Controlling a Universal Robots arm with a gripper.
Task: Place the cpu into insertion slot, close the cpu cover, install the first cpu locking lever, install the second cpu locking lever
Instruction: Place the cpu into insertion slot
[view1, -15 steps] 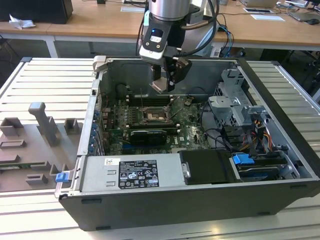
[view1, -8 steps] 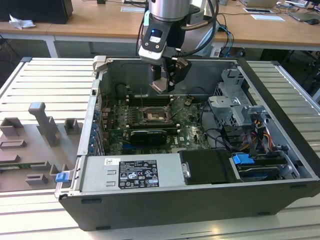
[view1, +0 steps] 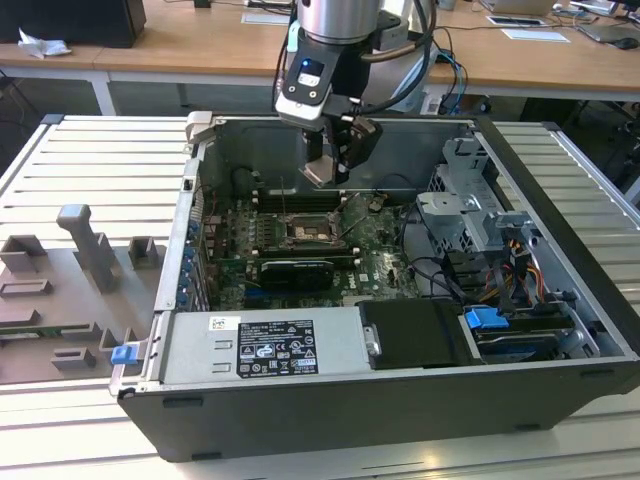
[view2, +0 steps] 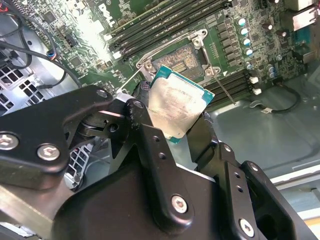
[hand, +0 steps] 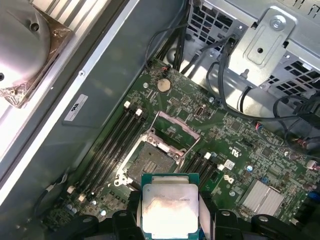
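Placement of the chip is the step in hand, as far as I can judge: the gripper (view2: 175, 126) has its black fingers (view2: 144, 117) pinched on two opposite edges of the cpu (view2: 177, 105), which hangs tilted in the air above the green motherboard (hand: 235, 165), over the insertion slot (hand: 157, 162) but well clear of it. The slot lies bare, a dark, finely grained square inside a bright metal rim, with long black memory slots (hand: 112, 145) running alongside. The cpu cover (hand: 178, 124), a thin grey frame with a big window, looks swung up on its hinge, and a thin wire lever (view2: 225, 89) slants free beside the socket. Seating the chip would, I reckon, call for levelling it and squaring its edges to the rim first. Its top is flat, pale brushed metal with a smudged sheen, bordered in teal.
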